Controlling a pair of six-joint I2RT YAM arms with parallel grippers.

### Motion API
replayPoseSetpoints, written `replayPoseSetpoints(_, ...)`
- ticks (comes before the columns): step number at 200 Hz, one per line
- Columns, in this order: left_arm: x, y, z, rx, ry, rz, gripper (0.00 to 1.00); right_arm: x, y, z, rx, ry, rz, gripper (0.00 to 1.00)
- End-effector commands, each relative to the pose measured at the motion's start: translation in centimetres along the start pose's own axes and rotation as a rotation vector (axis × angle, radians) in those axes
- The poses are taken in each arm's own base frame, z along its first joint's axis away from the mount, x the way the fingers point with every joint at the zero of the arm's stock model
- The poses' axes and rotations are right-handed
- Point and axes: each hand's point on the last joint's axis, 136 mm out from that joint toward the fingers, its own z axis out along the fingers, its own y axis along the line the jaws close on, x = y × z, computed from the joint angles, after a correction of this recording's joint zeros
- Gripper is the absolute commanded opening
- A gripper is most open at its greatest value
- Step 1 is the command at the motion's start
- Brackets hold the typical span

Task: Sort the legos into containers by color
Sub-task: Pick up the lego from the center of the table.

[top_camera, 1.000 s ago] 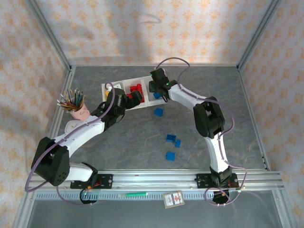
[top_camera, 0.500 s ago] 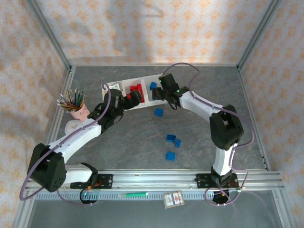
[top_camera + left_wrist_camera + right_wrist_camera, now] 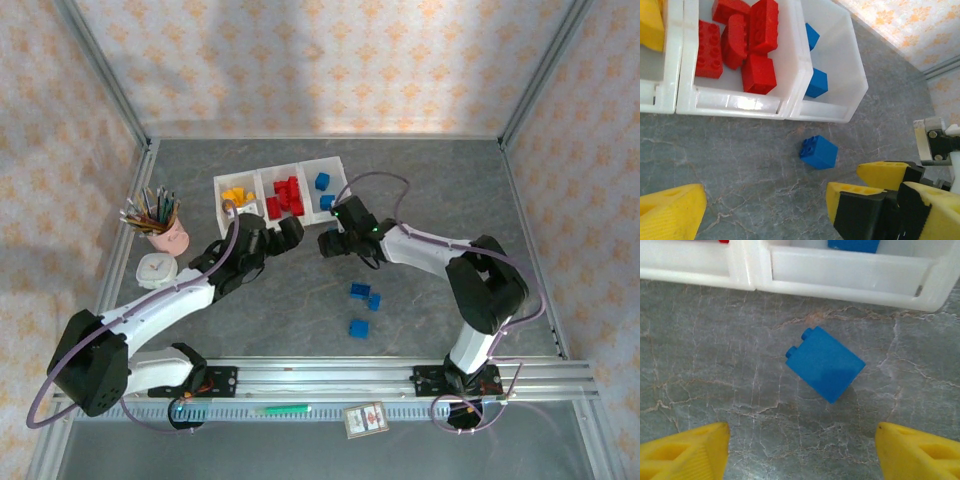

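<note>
No legible text or labels, small card too blurred

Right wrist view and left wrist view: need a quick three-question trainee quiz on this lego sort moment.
1. True or false: the loose blue lego ahead of the right tool lies inside the white bins.
2. Which colour fills the middle bin? A red, B blue, C yellow.
3. Fill in: the right tool's jaws stand ____.
Key: 1 false, it lies on the table just outside the bins; 2 A; 3 open, not touching the lego.
</note>
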Motion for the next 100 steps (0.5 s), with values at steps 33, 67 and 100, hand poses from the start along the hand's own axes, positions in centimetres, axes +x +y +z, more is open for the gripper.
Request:
replayPoseSetpoints(33, -0.6, 0.3, -0.3, -0.001, -0.058, -0.058, 0.99, -0.7, -2.0, 2.1, 0.136, -0.030, -0.030, 0.78)
replayPoseSetpoints(67, -0.6, 0.4, -0.2, -0.009, -0.062, -0.056, 0.99, -1.6, -2.4, 3.1, 0.146, -0.050, -0.018, 0.76)
replayPoseSetpoints(100, -0.6, 0.4, -0.1, -0.009, -0.061, -0.051, 0.99, -2.4, -3.1, 4.6, 0.144, -0.043, 0.000, 0.70)
